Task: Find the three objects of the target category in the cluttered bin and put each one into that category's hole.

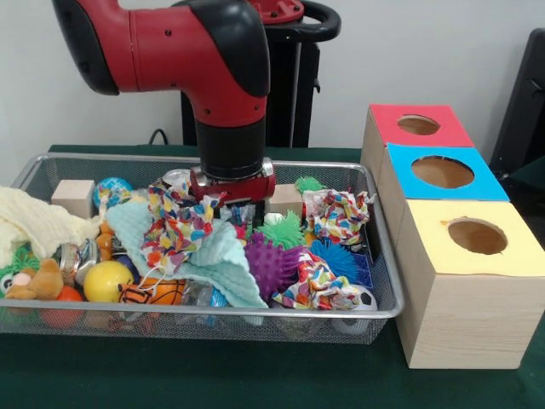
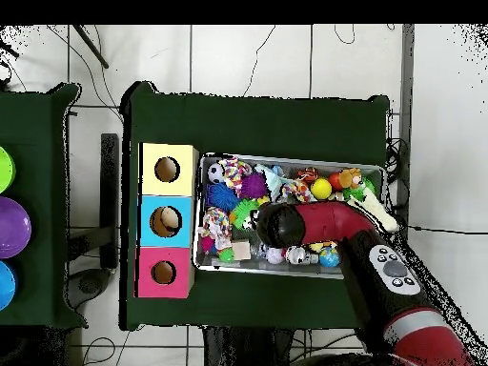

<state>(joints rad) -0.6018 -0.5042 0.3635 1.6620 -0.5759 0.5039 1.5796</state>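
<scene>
Front view has the gripper (image 1: 232, 189) dropped low into the wire bin (image 1: 385, 308), toward its back wall about halfway along, right on top of the clutter. It sits just behind a scrunched-up patterned cloth (image 1: 174, 228), and honestly I can't tell if the jaws are open or shut, or whether they've got anything; the mount and the pile hide them. My guess is the cloth bundles are the target: there's this one mid-bin, another (image 1: 338, 213) toward the back right corner, and a third (image 1: 317, 285) by the front rim. They look light and floppy, nothing fragile, so pinching a raised fold from above should work, though a corner could drag the mint washcloth (image 1: 217, 264) or the purple spiky ball (image 1: 271, 264) along. The three holed boxes (image 1: 464, 281) sit just beside the bin's right end.
</scene>
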